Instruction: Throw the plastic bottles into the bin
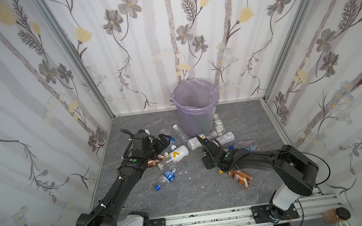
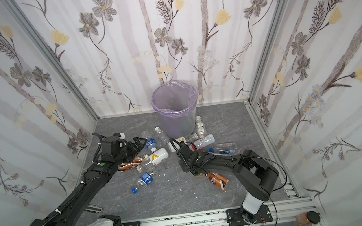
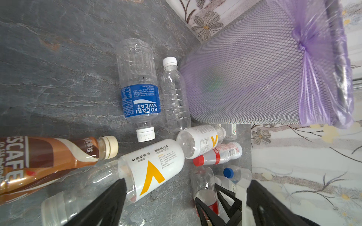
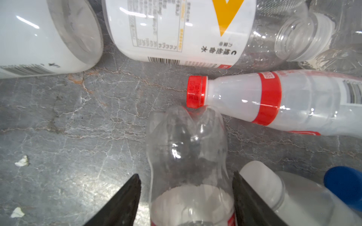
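Now, clear bottle (image 4: pixel 186 140) lengthwise between parted jaws of the right pincer (image 4: pixel 186 174), not yet clamped; left pincer (image 3: pixel 187 182) wide apart.

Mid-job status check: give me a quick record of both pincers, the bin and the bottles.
left pincer: open, empty, beside the blue-label bottle
right pincer: open, straddling a lying clear bottle; gap at one finger, not yet gripped
bin: upright, behind the bottles
loose bottles: scattered in front of the bin
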{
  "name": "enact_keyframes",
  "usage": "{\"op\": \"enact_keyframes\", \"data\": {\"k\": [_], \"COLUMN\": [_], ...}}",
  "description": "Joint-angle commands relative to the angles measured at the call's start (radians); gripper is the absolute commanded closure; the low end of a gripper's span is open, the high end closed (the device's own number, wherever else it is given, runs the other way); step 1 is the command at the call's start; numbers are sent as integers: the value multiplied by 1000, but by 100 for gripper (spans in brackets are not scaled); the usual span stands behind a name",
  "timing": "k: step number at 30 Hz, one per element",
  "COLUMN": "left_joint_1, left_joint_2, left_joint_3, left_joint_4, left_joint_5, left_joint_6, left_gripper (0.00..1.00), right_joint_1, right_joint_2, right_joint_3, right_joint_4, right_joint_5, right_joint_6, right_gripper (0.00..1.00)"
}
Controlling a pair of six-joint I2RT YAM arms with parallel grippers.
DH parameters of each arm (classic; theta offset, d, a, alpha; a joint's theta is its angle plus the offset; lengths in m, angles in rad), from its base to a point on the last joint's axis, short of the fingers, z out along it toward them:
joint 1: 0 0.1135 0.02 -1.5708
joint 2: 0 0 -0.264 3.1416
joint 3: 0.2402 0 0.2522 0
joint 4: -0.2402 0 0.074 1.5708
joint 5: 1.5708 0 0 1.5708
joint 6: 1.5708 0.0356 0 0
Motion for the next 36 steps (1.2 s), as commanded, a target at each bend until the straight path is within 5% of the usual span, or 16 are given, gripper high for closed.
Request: {"op": "enact_keyframes", "data": {"k": [1, 9, 22, 36], "left_joint_1": [-1, -4, -38, -144], "left_joint_2": [-1, -7, -55, 2], "left_joint_3": [-10, -23, 31, 243], "left_joint_4": [55, 61, 62, 116], "left_joint_5": [13, 11, -55, -17], "left_joint_6": [-20, -14, 17, 126], "left_gripper": [0, 0, 0, 0], "right_joint_1": [0, 0, 1, -98], "right_joint_2": [19, 43, -118, -202], "right_joint_3": [7, 33, 144, 592], "right_joint_4": [28, 37, -27, -6], "right_joint_5": [-7, -16, -16, 131], "right_joint_6": [17, 13, -56, -245], "right_gripper": [30, 45, 46, 47]}}
